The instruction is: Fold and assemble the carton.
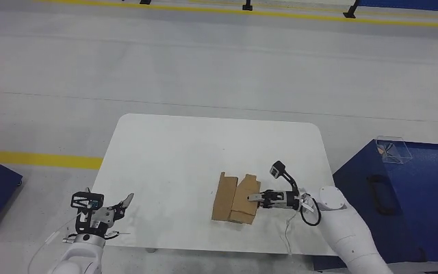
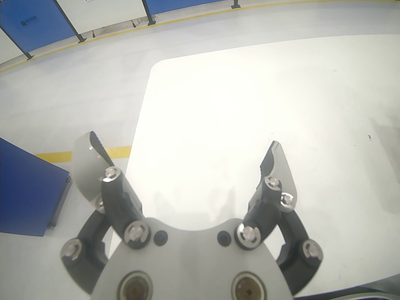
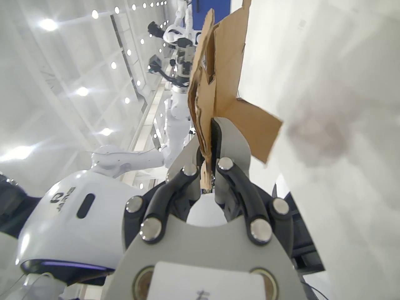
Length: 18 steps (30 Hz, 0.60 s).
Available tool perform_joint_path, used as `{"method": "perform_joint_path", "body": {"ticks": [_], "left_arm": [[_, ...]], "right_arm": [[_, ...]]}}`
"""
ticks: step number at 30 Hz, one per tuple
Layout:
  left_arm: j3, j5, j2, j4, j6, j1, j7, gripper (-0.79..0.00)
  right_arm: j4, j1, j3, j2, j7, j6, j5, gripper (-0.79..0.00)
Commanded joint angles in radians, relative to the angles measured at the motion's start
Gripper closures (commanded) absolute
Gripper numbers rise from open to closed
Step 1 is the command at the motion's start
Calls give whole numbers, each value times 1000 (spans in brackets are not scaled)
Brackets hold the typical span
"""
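- Holding the carton (image 1: 235, 198) by its edge, my right gripper (image 3: 213, 132) was squeezed shut on the cardboard, with the edge deep between its fingers.
- The carton was on the table (image 1: 178, 151), near the front and only a little right of the middle. It looked flat, not a box yet, with one small flap sticking out near the gripper.
- My left gripper (image 2: 184, 148) was wide open with nothing in it. It hung by the table's front left corner, well apart from the carton.
- I thought most of the job was left to do, since no sides stood up.
- To do this step well, I figured I should hold tight but not crush the cardboard, and lift slowly so the sides could swing open.
- One gripper alone could let the carton twist or flop. I judged the left one should come over and press the far side down while the right one bent along the crease.
- Bending away from a crease could tear the cardboard, so I wanted to go gently.
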Motion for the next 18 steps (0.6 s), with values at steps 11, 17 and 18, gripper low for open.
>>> {"method": "perform_joint_path", "body": {"ticks": [11, 17, 18], "left_arm": [[0, 0, 0, 0, 0, 0, 0, -785], [0, 0, 0, 0, 0, 0, 0, -785], [0, 0, 0, 0, 0, 0, 0, -785]], "right_arm": [[-812, -103, 257, 68, -71, 22, -52, 0], [-986, -142, 332, 78, -128, 12, -42, 0], [-1002, -147, 346, 81, -121, 9, -42, 0]]}}
